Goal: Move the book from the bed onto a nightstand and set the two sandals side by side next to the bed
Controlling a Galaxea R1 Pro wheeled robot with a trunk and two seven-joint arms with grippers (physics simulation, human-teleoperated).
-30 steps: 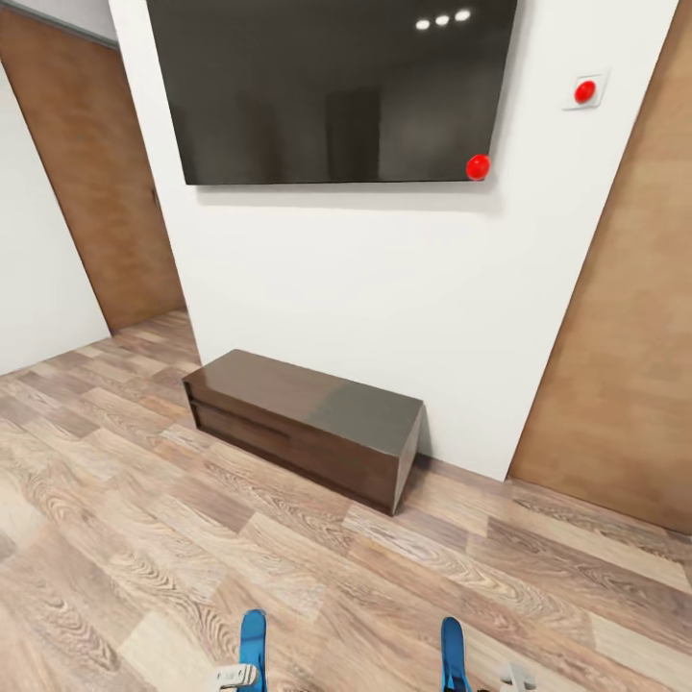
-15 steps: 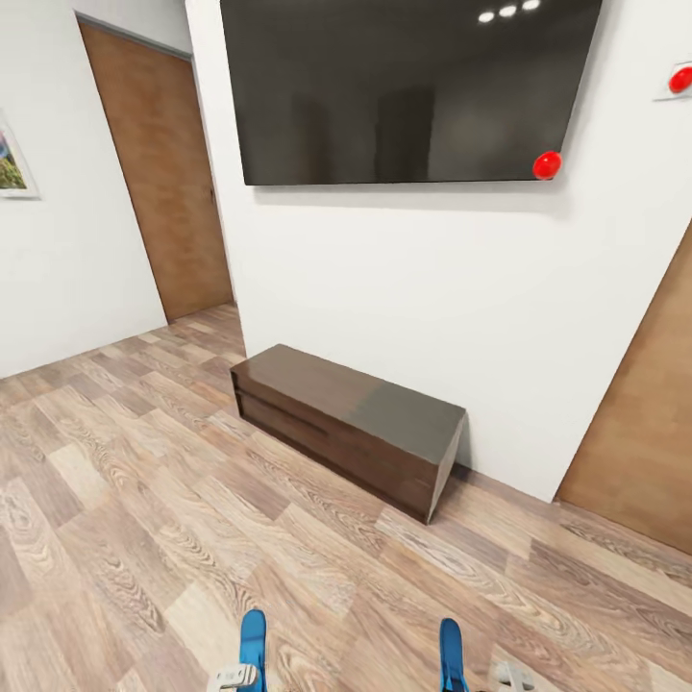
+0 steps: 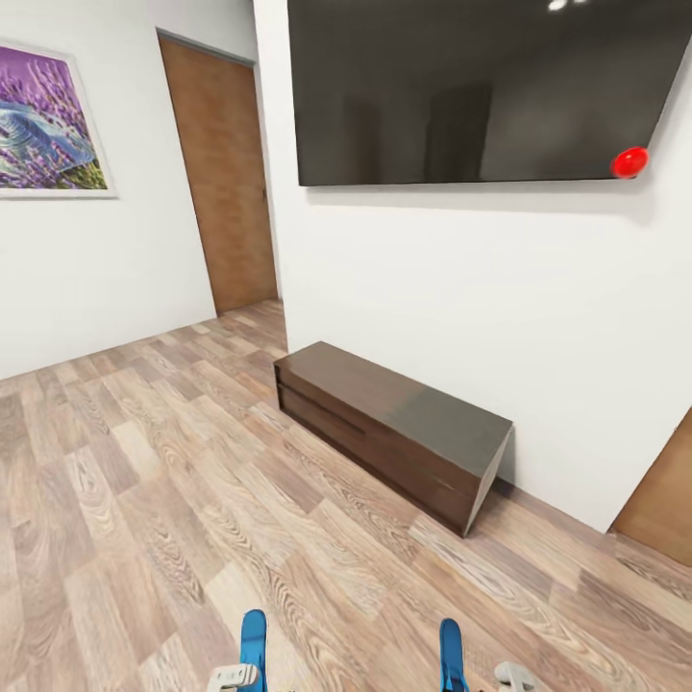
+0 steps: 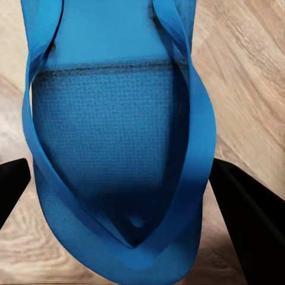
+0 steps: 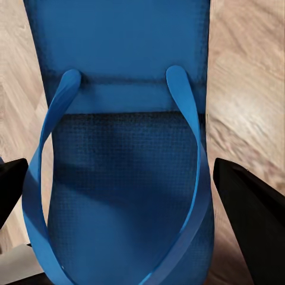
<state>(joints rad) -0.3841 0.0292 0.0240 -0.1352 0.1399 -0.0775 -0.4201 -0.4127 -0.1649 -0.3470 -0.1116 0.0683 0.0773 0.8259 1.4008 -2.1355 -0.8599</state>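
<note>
Head view: carrying one blue sandal (image 3: pixel 253 636) per gripper, left gripper (image 4: pixel 127 196) and right gripper (image 5: pixel 127 196) each clamped across a sole. Best kept level and clear of the long cabinet (image 3: pixel 389 428) at one o'clock while turning bedward.

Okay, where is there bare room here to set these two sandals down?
Bare wood floor spreads from the long cabinet leftward to the picture wall. The cabinet's top is bare too. It is tight only between cabinet and TV wall.

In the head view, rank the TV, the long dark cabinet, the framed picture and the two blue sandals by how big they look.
1. TV, largest, though cut off by the frame.
2. Cabinet.
3. Framed picture, also cut off at the edge.
4. Left sandal and right sandal: alike, only their tips in frame, so unranked.
</note>
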